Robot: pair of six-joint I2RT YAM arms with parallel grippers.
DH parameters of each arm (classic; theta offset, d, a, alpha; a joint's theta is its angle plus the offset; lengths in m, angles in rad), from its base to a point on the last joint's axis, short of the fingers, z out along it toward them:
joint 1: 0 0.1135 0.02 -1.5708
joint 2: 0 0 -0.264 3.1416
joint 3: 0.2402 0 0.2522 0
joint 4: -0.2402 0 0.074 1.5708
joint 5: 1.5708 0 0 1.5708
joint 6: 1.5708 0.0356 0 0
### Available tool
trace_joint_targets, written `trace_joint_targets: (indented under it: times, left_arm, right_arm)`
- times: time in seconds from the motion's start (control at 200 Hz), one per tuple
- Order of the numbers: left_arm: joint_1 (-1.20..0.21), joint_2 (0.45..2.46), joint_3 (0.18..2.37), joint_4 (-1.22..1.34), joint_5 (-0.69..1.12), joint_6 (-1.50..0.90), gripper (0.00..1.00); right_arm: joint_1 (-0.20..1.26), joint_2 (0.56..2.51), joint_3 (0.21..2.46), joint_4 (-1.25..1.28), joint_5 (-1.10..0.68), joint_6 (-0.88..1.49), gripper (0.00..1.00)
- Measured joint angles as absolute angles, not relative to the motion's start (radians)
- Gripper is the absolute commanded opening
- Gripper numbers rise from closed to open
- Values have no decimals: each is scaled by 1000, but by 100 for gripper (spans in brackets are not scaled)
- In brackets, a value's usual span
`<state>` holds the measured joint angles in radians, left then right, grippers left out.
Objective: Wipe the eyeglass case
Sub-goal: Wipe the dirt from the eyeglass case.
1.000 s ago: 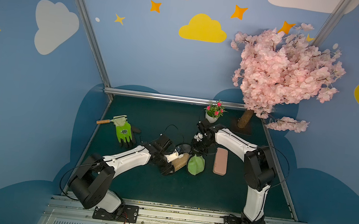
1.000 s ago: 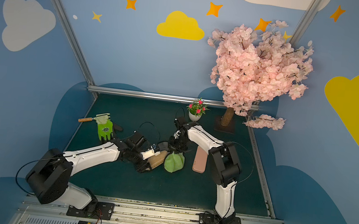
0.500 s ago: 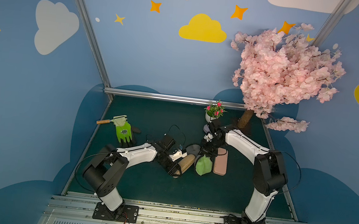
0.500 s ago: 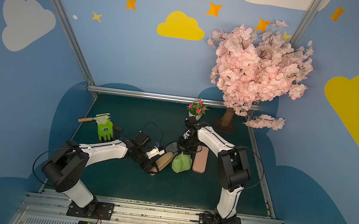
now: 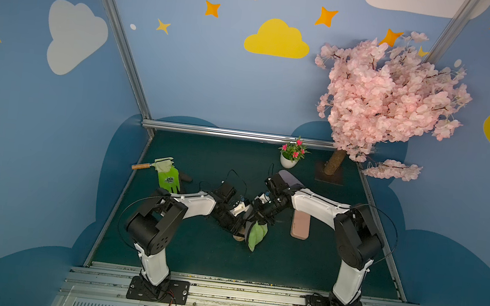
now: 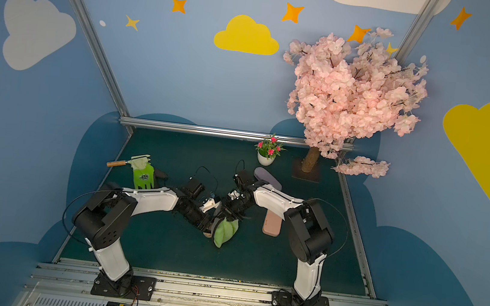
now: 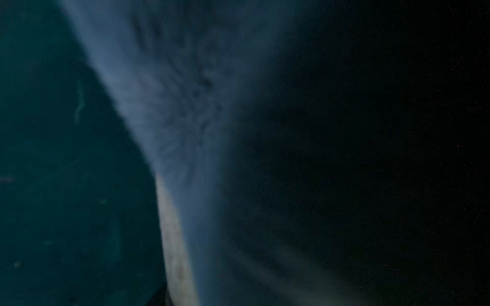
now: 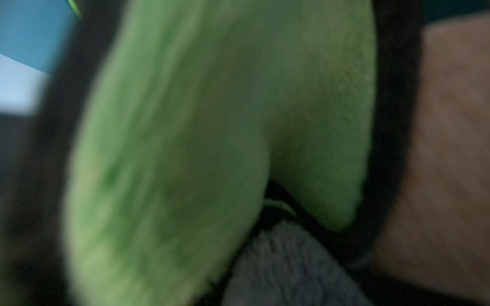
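The tan eyeglass case point(image 5: 238, 238) sits near the middle of the green mat, almost wholly hidden; only its end pokes out in both top views point(image 6: 206, 234). My left gripper point(image 5: 237, 226) is shut on it. My right gripper point(image 5: 261, 220) is shut on a green cloth point(image 5: 257, 234), which hangs against the case's right side. In the right wrist view the cloth point(image 8: 212, 132) fills the picture, with the brown case point(image 8: 450, 159) beside it. The left wrist view is dark and blurred, showing a large grey-blue shape and a tan strip point(image 7: 175, 251).
A pink case point(image 5: 300, 226) lies just right of the cloth and a purple case point(image 5: 289, 177) lies behind my right arm. A green glove and a brush point(image 5: 168, 176) lie at the left. A small flower pot point(image 5: 288, 160) and the blossom tree's trunk point(image 5: 334, 164) stand at the back.
My right arm has swung forward and to the left, bringing the green cloth against the case. The left gripper has kept the case about where it was, and the cloth now hides most of it.
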<state>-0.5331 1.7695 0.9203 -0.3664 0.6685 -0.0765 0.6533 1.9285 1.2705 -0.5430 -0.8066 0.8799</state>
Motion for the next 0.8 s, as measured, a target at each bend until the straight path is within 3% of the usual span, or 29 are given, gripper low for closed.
trace_joint_targets:
  times: [0.095,0.25,0.4,0.495,0.686,0.796]
  left_arm:
    - [-537,1769,920,-349,665,-80,3]
    - [-537,1769,911,-332,681,-74,3]
    - [-545,1773,905,-340,709,-59,3]
    - [-549,1776,907,-354,710,-50,3]
    - [-569,1760,912,-370,654,-51,3]
    - [-576,1733,894,-371,614,-51,3]
  right_arm:
    - [625,1951,1320,-624,-788,808,0]
    - [624,1989,1493,-797,-432,657,0]
    - [638,1982,1511,-861,-263,581,0]
    - [664,1956,1491,-852,-319,571,0]
    - [696,1918,1323,-654,-681,727,0]
    - [665,1931,1261,-571,-801,770,0]
